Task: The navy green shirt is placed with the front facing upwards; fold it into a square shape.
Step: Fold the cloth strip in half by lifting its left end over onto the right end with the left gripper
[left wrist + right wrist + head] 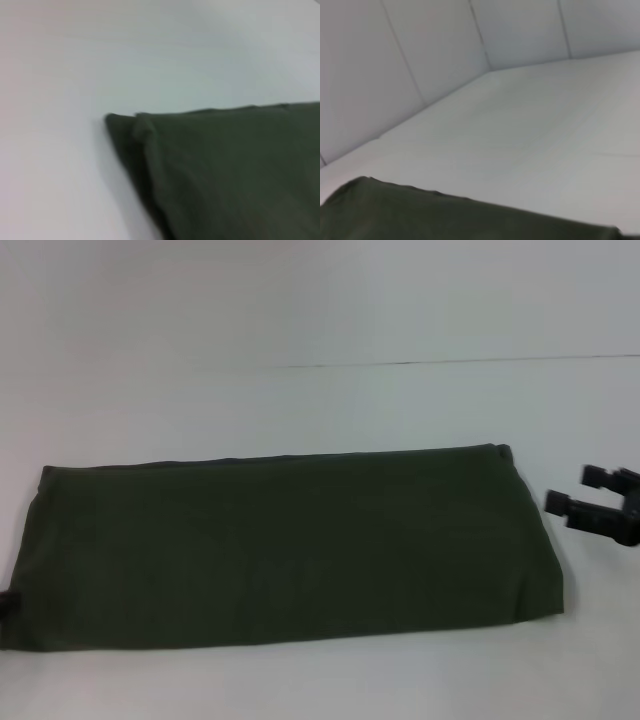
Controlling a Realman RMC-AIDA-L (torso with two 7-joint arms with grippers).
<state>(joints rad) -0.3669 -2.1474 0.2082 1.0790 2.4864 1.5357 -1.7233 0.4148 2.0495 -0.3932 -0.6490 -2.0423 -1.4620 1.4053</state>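
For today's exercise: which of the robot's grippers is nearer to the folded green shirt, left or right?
Left, probably. A dark bit that may be the left gripper touches the shirt at its left end; its fingers are hidden. The right gripper, fingers open, hovers just off the right end.

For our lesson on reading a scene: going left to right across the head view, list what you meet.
Bare white table → navy green shirt, folded into a long band → right gripper, open, beside the shirt's right end.

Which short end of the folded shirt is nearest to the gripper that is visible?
The shirt's right short end: the right gripper hovers open just beside it, apart.
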